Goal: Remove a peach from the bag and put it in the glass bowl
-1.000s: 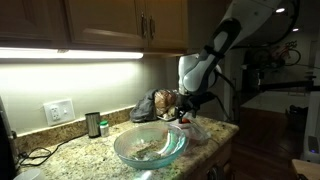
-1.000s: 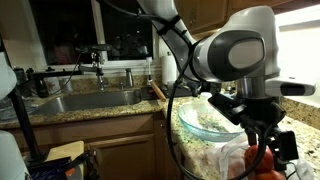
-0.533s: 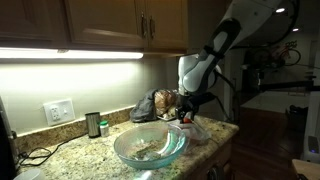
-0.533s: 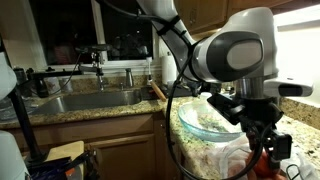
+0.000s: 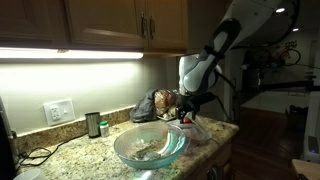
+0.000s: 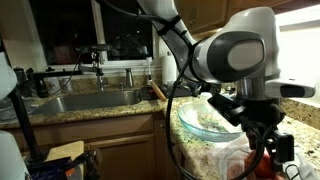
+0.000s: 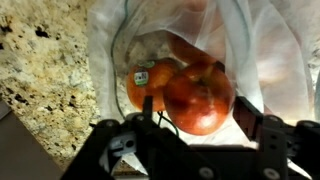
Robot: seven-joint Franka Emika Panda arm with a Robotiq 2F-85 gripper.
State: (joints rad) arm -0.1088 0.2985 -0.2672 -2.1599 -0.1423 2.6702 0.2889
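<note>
Where the arm reaches down at the right end of the worktop (image 5: 72,152), the hand (image 7: 198,122) stands inside the open mouth of the bag (image 7: 268,60). In the wrist view its two fingers (image 7: 247,120) bracket the peach (image 7: 200,95), one on each side and close against the skin. Whether the pads actually bear on the fruit cannot be told; the hand is neither fully spread nor fully clenched. A second peach (image 7: 148,85), carrying a small sticker, lies touching the first on its left in that view, also inside the bag. In both exterior views the bag rests on the worktop just beside the glass bowl (image 5: 165,155), on the bowl's right.

Handling notes, as judged from this position:
- The peach is round and smooth, probably of moderate weight, with flesh that bruises under hard pressure. Take hold across its widest part, fingers opposite each other, with only enough force to carry it.
- The bag film is thin, crinkled and slippery. A fold caught between a pad and the fruit could let the peach slide, or the bag could rise with it.
- The bowl is glass. Lower the peach into it; do not drop it.
</note>
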